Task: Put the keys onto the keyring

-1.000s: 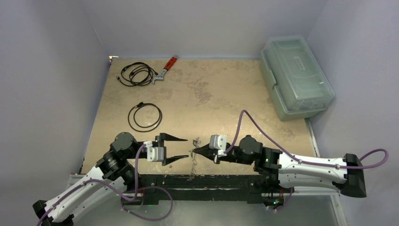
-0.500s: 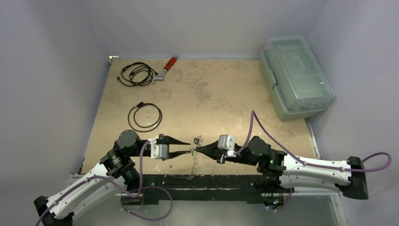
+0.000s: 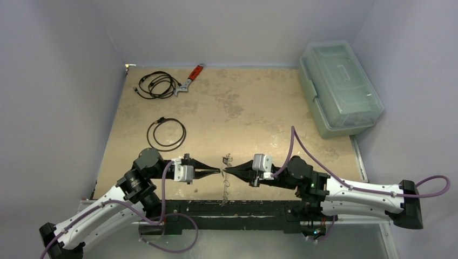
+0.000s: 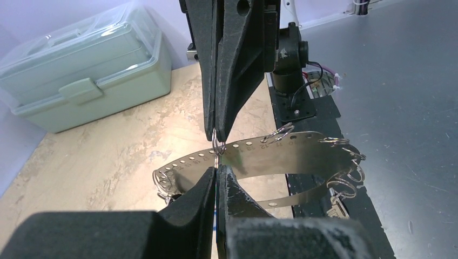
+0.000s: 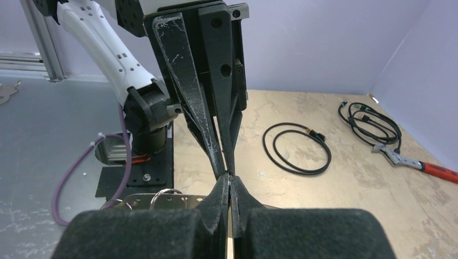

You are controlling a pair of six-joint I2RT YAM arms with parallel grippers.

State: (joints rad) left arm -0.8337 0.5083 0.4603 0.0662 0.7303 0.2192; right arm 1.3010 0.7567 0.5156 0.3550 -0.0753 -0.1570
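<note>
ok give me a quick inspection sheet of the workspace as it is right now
surface: tan table, mottled, nothing spilled seen
job's things: keyring, a punched metal band with small split rings, held up between both grippers; keys, no tagged one made out in any view
clutter: red-handled wrench far left; lidded green box far right
grippers: left gripper and right gripper both shut, tip to tip on the keyring
cables: black cable coil beside the wrench, second coil nearer the arms; purple arm cable arching over the right arm
surroundings: lilac walls on three sides
</note>
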